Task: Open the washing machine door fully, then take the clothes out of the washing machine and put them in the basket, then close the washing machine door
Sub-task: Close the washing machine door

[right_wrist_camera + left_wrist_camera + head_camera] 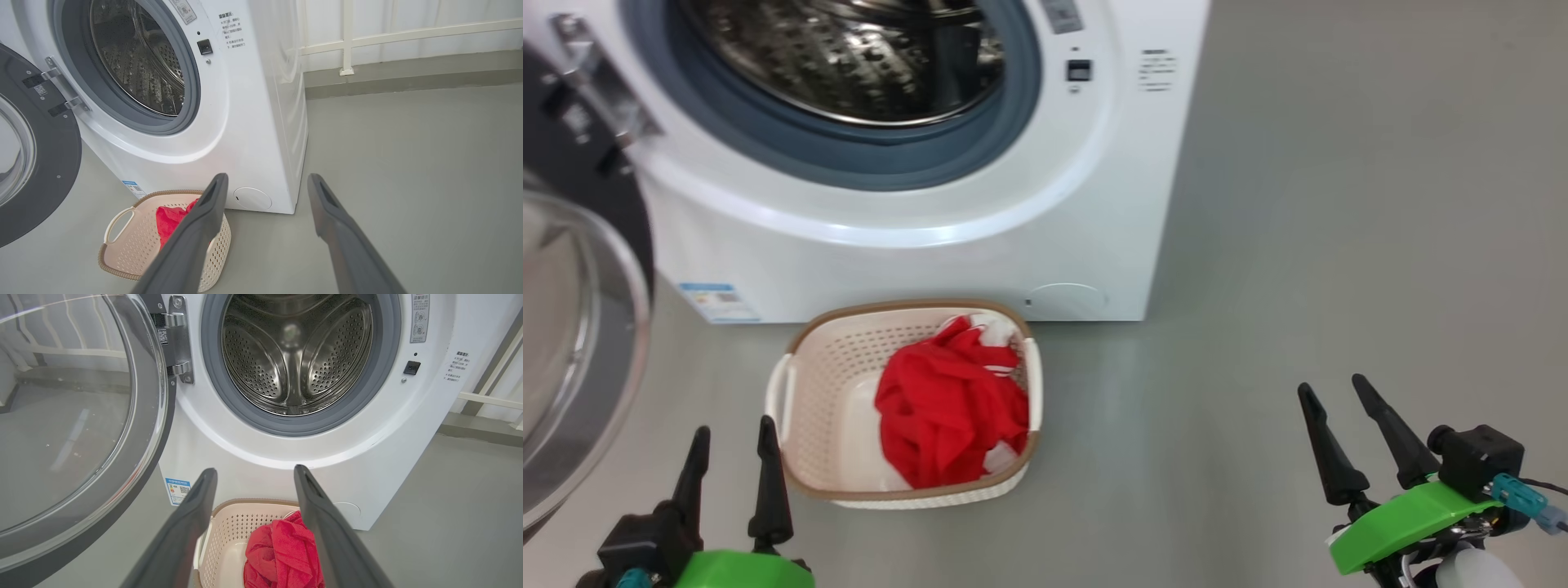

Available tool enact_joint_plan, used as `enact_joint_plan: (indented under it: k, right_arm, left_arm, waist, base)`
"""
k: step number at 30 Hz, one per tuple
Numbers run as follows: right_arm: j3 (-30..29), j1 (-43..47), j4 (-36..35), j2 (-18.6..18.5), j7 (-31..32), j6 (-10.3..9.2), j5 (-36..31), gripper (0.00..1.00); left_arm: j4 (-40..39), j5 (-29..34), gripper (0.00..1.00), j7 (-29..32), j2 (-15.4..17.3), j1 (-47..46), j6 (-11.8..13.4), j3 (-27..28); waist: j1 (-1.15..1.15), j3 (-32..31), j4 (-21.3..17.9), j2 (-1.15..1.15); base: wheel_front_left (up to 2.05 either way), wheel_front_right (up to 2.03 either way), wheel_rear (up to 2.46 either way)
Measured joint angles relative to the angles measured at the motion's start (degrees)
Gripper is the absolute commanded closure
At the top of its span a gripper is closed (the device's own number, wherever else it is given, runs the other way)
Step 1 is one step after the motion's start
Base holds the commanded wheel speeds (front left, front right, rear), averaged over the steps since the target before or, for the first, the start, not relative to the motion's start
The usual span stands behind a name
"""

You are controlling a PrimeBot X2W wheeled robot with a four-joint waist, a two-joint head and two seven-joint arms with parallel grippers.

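Since the washing machine door [572,310] is swung wide off the left side of the washing machine [915,245], we get a good look at its glossy black rim and bulging clear glass. The clothes [947,408] are a crumpled bright red heap with bits of white, sitting in the basket [805,384]. It's cream, perforated, brown-rimmed, and on the floor right in front of the washing machine. Our left hand [734,425] and right hand [1331,381] both hang released, fingers spread, gripping nothing. The left is out front of the machine, the right past its right edge.
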Motion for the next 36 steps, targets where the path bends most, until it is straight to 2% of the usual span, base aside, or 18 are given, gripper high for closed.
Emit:
enact_joint_plan:
  k: [13, 26, 36]
  right_arm:
    - [5.50, -1.57, 1.74, -1.87, 0.01, 0.00, 0.27, 0.00]
    - [10.36, -3.02, 3.34, -2.24, 0.01, 0.00, 1.16, 0.00]
    - [11.85, -2.99, 3.79, -2.08, 0.01, 0.00, 1.67, 0.00]
  left_arm:
    - [0.44, -2.52, 0.00, 0.00, -0.03, 2.92, 2.87, -1.38]
    - [0.68, -4.14, 0.00, 0.00, -0.01, 5.52, 4.37, -1.92]
    - [-0.45, -5.54, 0.00, 0.00, 0.00, 7.86, 5.34, -2.53]
  waist:
    - [0.00, -0.63, 9.34, 0.00]
    - [0.00, -1.77, 19.33, 0.00]
    - [0.00, -3.32, 24.31, 0.00]
  base:
    - [0.00, 0.00, 0.00]
    - [0.00, 0.00, 0.00]
    - [0.00, 0.00, 0.00]
